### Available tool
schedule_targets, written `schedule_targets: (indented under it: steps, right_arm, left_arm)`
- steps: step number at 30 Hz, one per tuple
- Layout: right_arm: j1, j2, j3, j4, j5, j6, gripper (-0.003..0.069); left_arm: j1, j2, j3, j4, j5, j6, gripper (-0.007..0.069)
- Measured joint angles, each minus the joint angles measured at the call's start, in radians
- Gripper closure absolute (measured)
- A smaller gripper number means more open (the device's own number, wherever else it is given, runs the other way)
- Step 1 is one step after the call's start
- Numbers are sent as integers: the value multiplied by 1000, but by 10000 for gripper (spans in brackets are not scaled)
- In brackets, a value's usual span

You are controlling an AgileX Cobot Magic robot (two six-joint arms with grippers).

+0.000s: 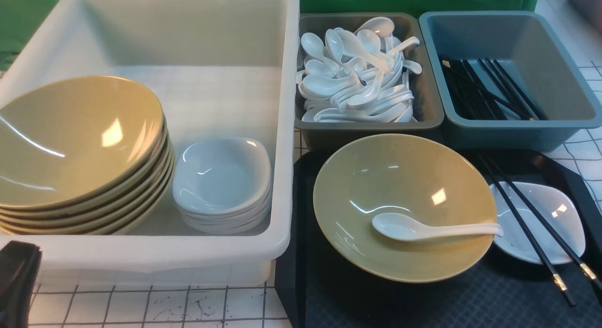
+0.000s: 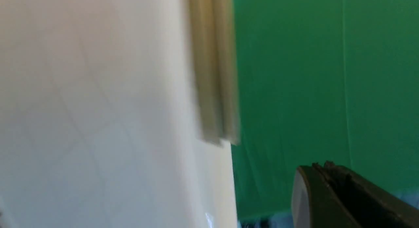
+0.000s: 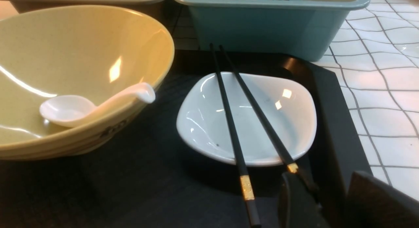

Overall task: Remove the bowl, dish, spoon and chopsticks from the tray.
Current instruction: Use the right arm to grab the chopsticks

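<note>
The black tray (image 1: pixel 470 300) carries the yellow bowl (image 1: pixel 376 187) with the white spoon (image 1: pixel 432 230) lying inside it, handle on the rim. To its right sits the small white dish (image 1: pixel 559 224), and the two black chopsticks (image 1: pixel 526 224) lie across it. In the right wrist view my right gripper (image 3: pixel 324 179) is open and over the tray's near right corner. One chopstick's (image 3: pixel 262 116) gold-banded end reaches in between the fingers, beside the left finger (image 3: pixel 294 201). My left gripper (image 2: pixel 322 166) is shut and empty beside the white bin's wall (image 2: pixel 98 123).
A large white bin (image 1: pixel 282 130) at the left holds stacked yellow bowls (image 1: pixel 80 149) and white dishes (image 1: pixel 221 177). Behind the tray stand a grey bin of spoons (image 1: pixel 428 116) and a blue-grey bin of chopsticks (image 1: pixel 517 130). A green backdrop hangs behind.
</note>
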Motion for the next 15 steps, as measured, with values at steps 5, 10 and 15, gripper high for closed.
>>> schedule_targets:
  steps: [5, 10, 15]
  right_arm:
    - [0, 0, 3, 8, -33, 15, 423]
    - [0, 0, 18, 68, -187, 340, 423]
    - [1, 0, 18, 80, -273, 536, 423]
  left_arm:
    - [0, 92, -243, 99, 284, 204, 625]
    - [-24, 259, -459, 151, 625, 444, 625]
    - [-131, 385, -578, 166, 866, 658, 625]
